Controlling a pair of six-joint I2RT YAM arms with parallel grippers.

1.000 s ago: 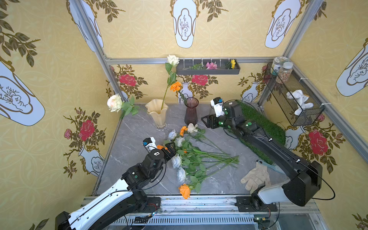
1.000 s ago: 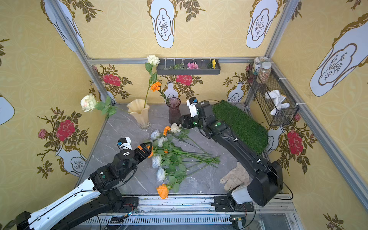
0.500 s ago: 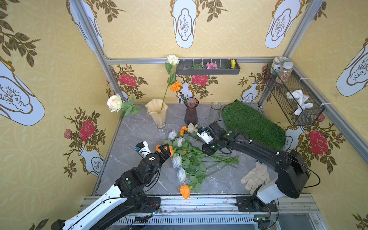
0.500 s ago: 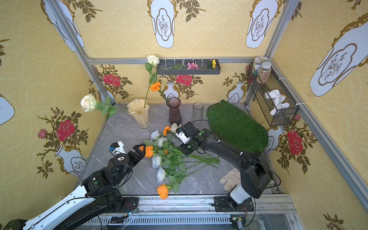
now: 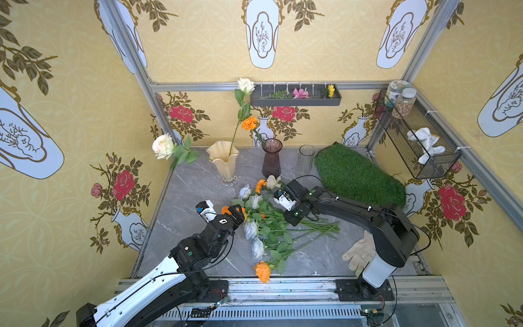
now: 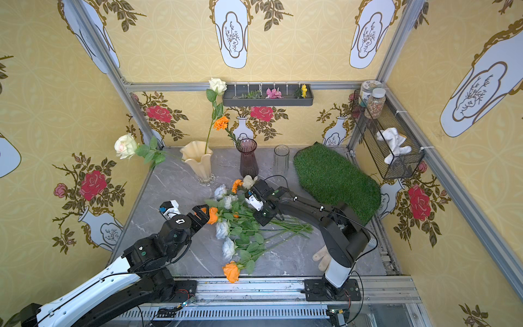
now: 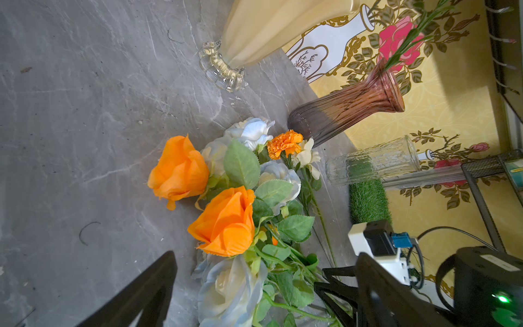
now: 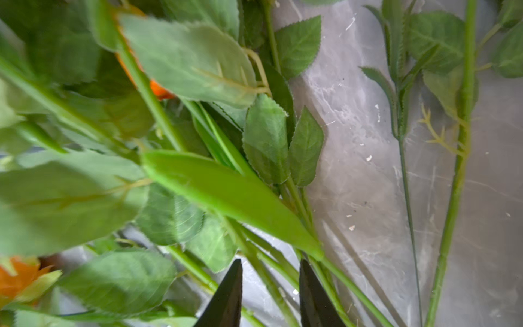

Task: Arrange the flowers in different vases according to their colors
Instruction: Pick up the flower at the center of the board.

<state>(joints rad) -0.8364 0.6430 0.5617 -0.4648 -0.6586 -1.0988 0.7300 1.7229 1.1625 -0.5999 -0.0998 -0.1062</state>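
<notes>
The loose flowers (image 5: 268,223) lie in a heap mid-table: orange roses (image 7: 226,220), pale blue-white roses (image 7: 232,288), an orange marigold (image 7: 284,143). The cream-yellow vase (image 5: 223,161) holds two cream-white roses (image 5: 245,85). The purple vase (image 5: 271,158) holds one marigold (image 5: 249,123). The clear glass vase (image 5: 306,158) is empty. My left gripper (image 7: 263,286) hangs wide open over the blooms at the heap's left edge. My right gripper (image 8: 270,262) is down on the stems, jaws narrow but apart, a green stem (image 8: 263,277) between them with table showing on both sides.
A green grass mat (image 5: 356,175) fills the back right. A cloth glove (image 5: 359,252) lies by the right arm's base. A wire basket (image 5: 418,136) with jars hangs on the right wall, and a grey tray (image 5: 295,97) of small sprigs on the back wall.
My right arm swung from the back beside the vases down onto the heap's stems, its jaws narrowing, which uncovered the clear vase. My left gripper shifted slightly and stayed open.
</notes>
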